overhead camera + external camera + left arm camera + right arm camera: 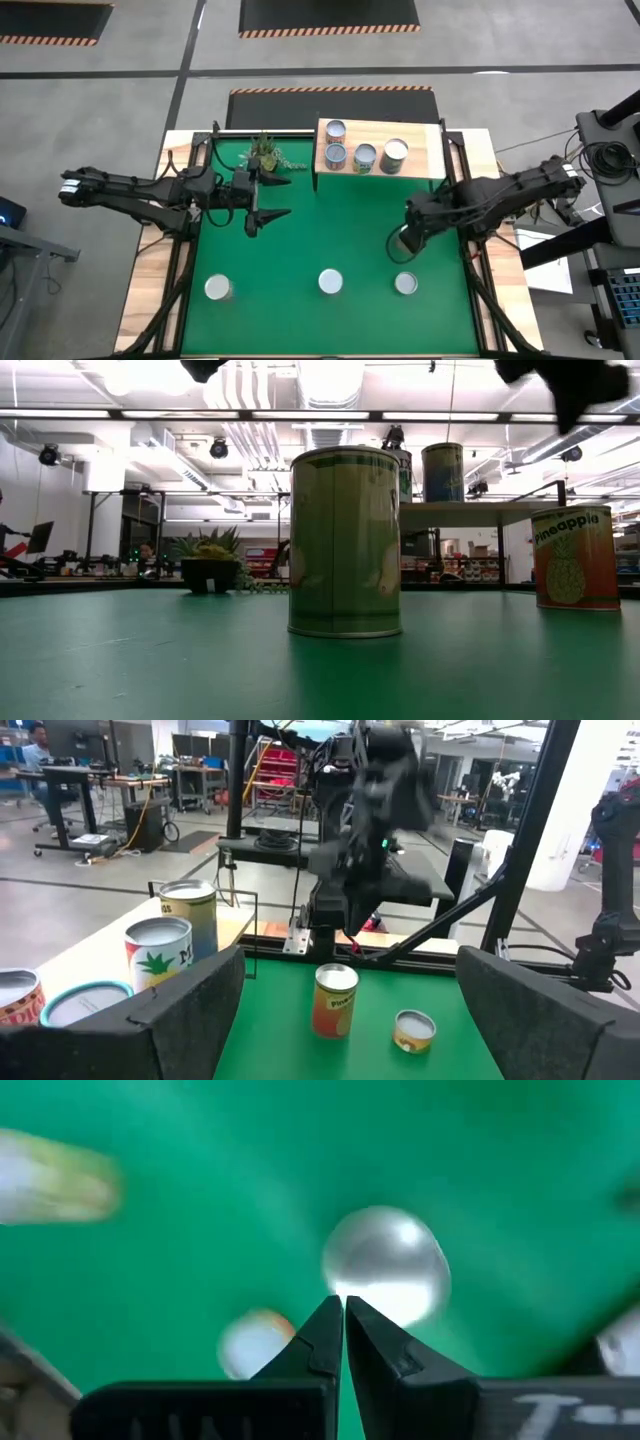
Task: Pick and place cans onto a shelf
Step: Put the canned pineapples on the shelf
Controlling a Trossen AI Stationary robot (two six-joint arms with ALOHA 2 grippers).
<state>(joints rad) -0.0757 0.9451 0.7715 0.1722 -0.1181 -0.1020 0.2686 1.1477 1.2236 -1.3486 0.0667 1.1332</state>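
Cans: four stood on the shelf, three on the green mat near the front edge, one under the right gripper. Its fingers were pressed together, holding nothing. Left gripper waited near the plant, fingers spread. Risk: descending shut, the right fingers would hit the can top and tip it.

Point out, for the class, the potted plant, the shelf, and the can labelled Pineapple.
potted plant (266, 155), high view, on its green leaves.
shelf (426, 150), high view, on bare wood at its right end.
Pineapple can (575, 558), low view, on its orange label.
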